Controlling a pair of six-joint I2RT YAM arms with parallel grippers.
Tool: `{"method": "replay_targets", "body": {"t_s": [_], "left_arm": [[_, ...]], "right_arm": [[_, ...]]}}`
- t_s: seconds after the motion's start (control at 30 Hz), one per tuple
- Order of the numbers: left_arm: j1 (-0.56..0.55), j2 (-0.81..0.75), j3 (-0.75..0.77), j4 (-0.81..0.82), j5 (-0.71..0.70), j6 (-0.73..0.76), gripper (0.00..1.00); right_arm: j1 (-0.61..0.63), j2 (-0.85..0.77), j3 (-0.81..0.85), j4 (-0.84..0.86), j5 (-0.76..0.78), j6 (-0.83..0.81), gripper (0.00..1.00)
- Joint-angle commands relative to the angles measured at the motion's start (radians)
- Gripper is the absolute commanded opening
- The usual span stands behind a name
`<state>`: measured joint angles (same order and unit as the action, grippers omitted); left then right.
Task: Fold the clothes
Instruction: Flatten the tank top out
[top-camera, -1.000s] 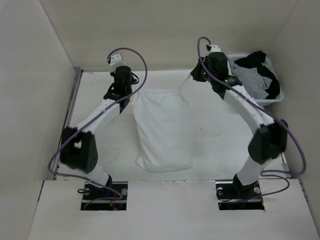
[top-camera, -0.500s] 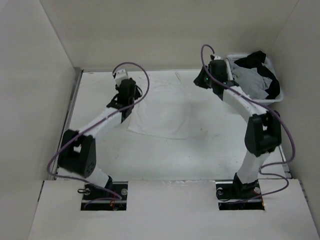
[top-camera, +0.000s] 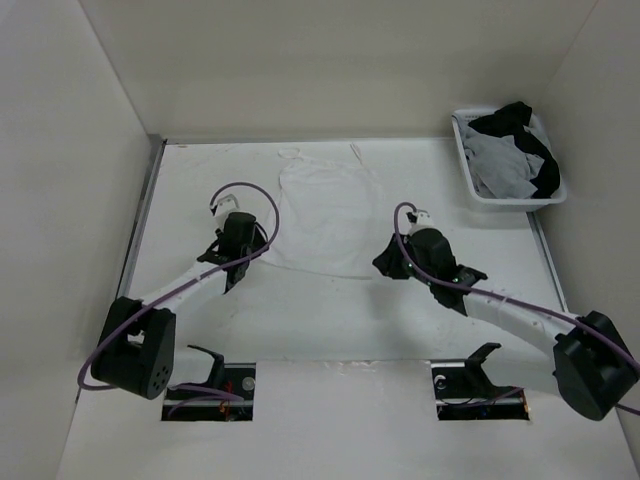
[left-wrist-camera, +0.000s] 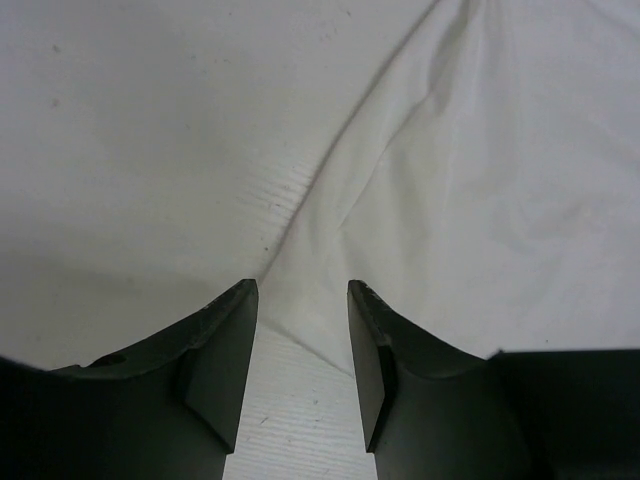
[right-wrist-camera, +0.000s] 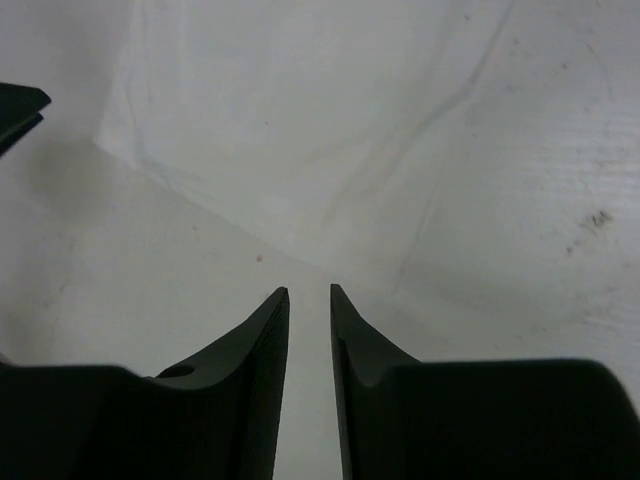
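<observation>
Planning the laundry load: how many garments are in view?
3: white top flat on the table; grey garment and black garment in the far-right basket. Others may hide beneath them.

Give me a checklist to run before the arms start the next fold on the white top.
1. White top spread flat on the table, straps at the far side: ok.
2. Left gripper empty, fingers apart at the near hem corner: ok.
3. Right gripper empty, near the hem: ok.
4. Right fingers wide enough to pinch fabric: not ok, gap looks narrow.
5. Grey garment and black garment in the basket, apart from the top: ok.
6. Fingers' height above the fabric: cannot tell.
</observation>
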<state>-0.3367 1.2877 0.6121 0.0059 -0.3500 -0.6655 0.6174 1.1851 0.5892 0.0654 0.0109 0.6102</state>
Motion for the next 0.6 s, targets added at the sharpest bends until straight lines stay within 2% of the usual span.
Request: {"method": "replay_targets", "body": {"t_s": [0.0, 0.17, 0.57], "left_arm": [[0.009, 0.03, -0.02, 0.075, 0.061, -0.014, 0.4], [0.021, 0.071, -0.025, 0.085, 0.098, -0.02, 0.38], [0.028, 0.153, -0.04, 0.092, 0.098, -0.036, 0.32]], "right_arm": [[0.012, -0.071, -0.087, 0.082, 0.053, 0.054, 0.31], [0.003, -0.081, -0.163, 0.105, 0.057, 0.098, 0.42], [-0.025, 0.076, -0.144, 0.143, 0.038, 0.149, 0.51]]}}
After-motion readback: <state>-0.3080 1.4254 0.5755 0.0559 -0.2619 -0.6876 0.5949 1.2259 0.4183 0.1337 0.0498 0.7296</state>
